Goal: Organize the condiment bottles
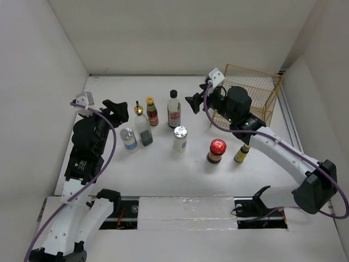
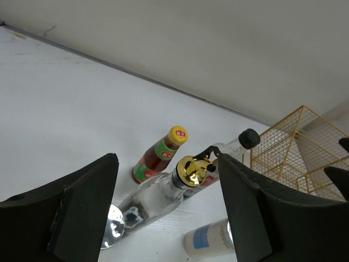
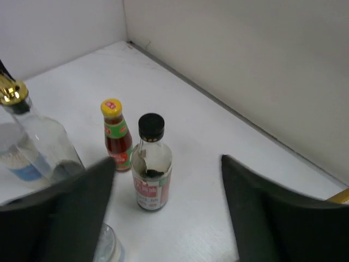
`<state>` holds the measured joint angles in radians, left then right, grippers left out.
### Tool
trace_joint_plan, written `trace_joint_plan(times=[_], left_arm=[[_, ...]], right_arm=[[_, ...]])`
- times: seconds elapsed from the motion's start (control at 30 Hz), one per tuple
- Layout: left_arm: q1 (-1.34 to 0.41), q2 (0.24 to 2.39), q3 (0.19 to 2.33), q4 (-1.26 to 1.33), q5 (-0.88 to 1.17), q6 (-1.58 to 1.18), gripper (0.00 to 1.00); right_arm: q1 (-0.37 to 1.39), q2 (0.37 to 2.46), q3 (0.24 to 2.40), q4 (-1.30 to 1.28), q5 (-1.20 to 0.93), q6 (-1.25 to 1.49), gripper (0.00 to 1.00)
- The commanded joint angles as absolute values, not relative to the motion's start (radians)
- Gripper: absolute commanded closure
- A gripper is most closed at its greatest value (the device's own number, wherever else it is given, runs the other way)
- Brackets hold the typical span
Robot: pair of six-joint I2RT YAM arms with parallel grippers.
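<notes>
Observed: the left gripper (image 1: 121, 109) stood with its jaws apart and nothing between them. The gold-capped bottle (image 1: 142, 126) was upright on the table (image 1: 163, 174), toward the left end of the cluster and just beside those jaws, on the side toward the table's middle. In the left wrist view its cap fell within the gap, closer to one finger than the other, with no contact that I could make out. Its long axis ran vertical, so I judged that the next move called for a level, sideways approach around the neck or body. The left arm was plainly the nearer. The yellow-capped bottle (image 1: 152, 113) stood just beyond it, leaving little room. The right gripper (image 1: 192, 102), jaws likewise wide and empty, faced the black-capped bottle (image 1: 174, 111) from the side of the wire basket (image 1: 256, 82).
</notes>
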<state>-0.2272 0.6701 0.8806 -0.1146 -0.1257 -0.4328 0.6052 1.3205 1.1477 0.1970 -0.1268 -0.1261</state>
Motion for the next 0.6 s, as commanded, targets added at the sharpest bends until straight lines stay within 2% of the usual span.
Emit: trace_joint_plan(times=[0.0,0.03,0.07,0.1,0.13,0.17,0.2,0.23,0.27,0.33,0.37,0.4,0.43,0.5,0.53,0.57], left_arm=[[-0.225,0.655,0.864,-0.061,-0.077,-0.416,0.29],[-0.225,0.641,0.864,-0.061,-0.077,-0.416,0.29],[-0.225,0.641,0.864,-0.052,-0.077,-0.416,0.29],[-0.225,0.632,0.851,-0.042,-0.077,-0.416,0.29],[-0.225,0.632,0.851,-0.041,-0.077,-0.416,0.35],[-0.225,0.632,0.842,-0.041,-0.087,-0.416,0.54],[-0.225,0.632,0.842,-0.041,-0.087,-0.416,0.54],[-0.225,0.632,0.832,-0.041,-0.087,-0.416,0.68],[-0.225,0.62,0.831,-0.041,-0.097,-0.416,0.89],[-0.225,0.611,0.831,-0.041,-0.112,-0.416,0.99],[-0.225,0.611,0.831,-0.041,-0.13,-0.416,0.99],[-0.225,0.611,0.831,-0.041,-0.144,-0.425,0.93],[-0.225,0.611,0.831,-0.061,-0.144,-0.425,0.86],[-0.225,0.601,0.841,-0.061,-0.167,-0.425,0.67],[-0.225,0.589,0.841,-0.061,-0.167,-0.425,0.5],[-0.225,0.589,0.832,-0.052,-0.167,-0.425,0.45]], right_arm=[[0.638,1.287,1.118,0.238,-0.124,-0.112,0.17],[0.659,1.287,1.118,0.238,-0.135,-0.112,0.37],[0.672,1.287,1.118,0.229,-0.135,-0.112,0.77],[0.687,1.287,1.118,0.218,-0.135,-0.112,0.92],[0.701,1.287,1.118,0.209,-0.123,-0.112,1.0],[0.728,1.301,1.13,0.196,-0.123,-0.135,1.0],[0.744,1.31,1.143,0.196,-0.123,-0.135,1.0],[0.758,1.321,1.143,0.186,-0.123,-0.159,1.0],[0.782,1.333,1.155,0.186,-0.114,-0.16,1.0],[0.798,1.373,1.183,0.172,-0.103,-0.169,1.0],[0.798,1.385,1.183,0.172,-0.126,-0.169,0.97],[0.808,1.396,1.193,0.172,-0.142,-0.169,0.69],[0.819,1.419,1.193,0.172,-0.159,-0.178,0.54],[0.842,1.428,1.204,0.172,-0.169,-0.187,0.34],[0.851,1.439,1.204,0.172,-0.169,-0.187,0.23],[0.851,1.453,1.204,0.172,-0.169,-0.201,0.2]])
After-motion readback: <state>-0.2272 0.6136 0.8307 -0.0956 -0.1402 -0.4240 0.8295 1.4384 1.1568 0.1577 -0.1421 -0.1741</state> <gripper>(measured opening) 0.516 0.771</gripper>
